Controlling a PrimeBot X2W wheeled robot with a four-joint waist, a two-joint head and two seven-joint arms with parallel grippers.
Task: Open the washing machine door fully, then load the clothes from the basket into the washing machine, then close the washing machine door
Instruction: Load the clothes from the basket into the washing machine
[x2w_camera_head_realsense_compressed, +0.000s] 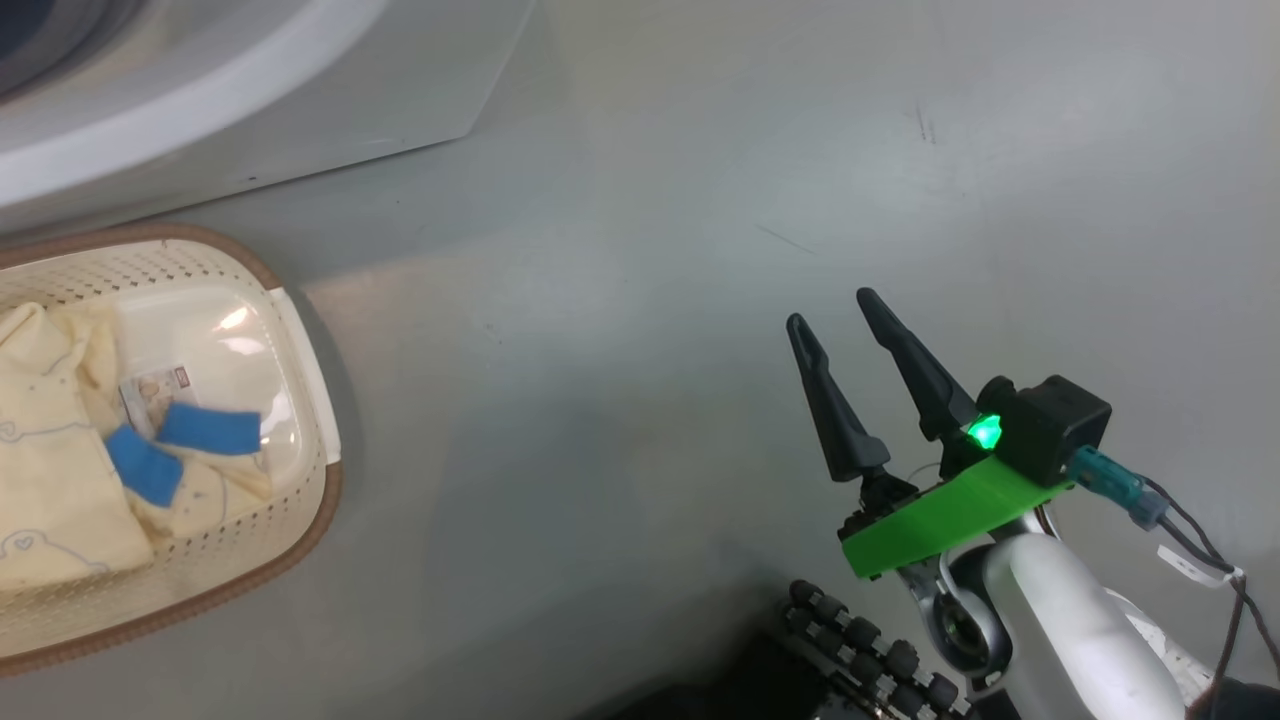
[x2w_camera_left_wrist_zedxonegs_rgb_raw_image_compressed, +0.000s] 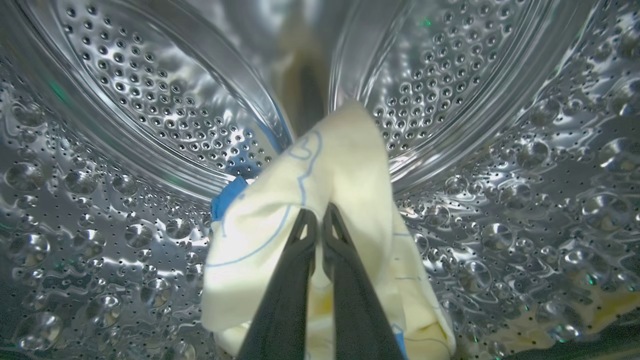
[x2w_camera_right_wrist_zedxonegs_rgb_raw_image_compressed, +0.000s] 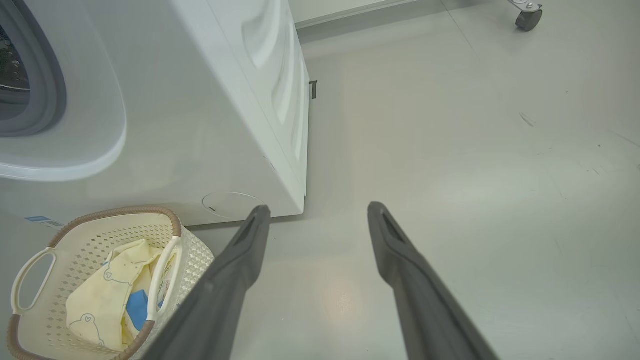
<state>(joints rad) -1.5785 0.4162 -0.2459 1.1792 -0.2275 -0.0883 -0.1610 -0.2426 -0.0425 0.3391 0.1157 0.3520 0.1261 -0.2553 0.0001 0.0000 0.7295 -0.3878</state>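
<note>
On the head view I have the basket (x2w_camera_head_realsense_compressed: 332, 490) just in front of the washing machine (x2w_camera_head_realsense_compressed: 200, 110). The clothes (x2w_camera_head_realsense_compressed: 50, 470) lie in it, cream with blue patches, and part of its bottom shows bare, with a label on it. My right gripper (x2w_camera_head_realsense_compressed: 832, 309) hangs well away from the machine over the grey floor (x2w_camera_head_realsense_compressed: 600, 350), fingers spread and holding nothing.

On the left wrist view I am inside the machine's perforated steel drum (x2w_camera_left_wrist_zedxonegs_rgb_raw_image_compressed: 125, 100). My left gripper (x2w_camera_left_wrist_zedxonegs_rgb_raw_image_compressed: 318, 212) is pinched tight on one cream garment (x2w_camera_left_wrist_zedxonegs_rgb_raw_image_compressed: 345, 160) with blue outline print, which drapes around both fingers.

On the right wrist view the basket sits below the machine's grey-rimmed mouth (x2w_camera_right_wrist_zedxonegs_rgb_raw_image_compressed: 50, 90), close against its front, with clothes inside. A caster wheel (x2w_camera_right_wrist_zedxonegs_rgb_raw_image_compressed: 529, 17) stands far beyond the machine's corner.
</note>
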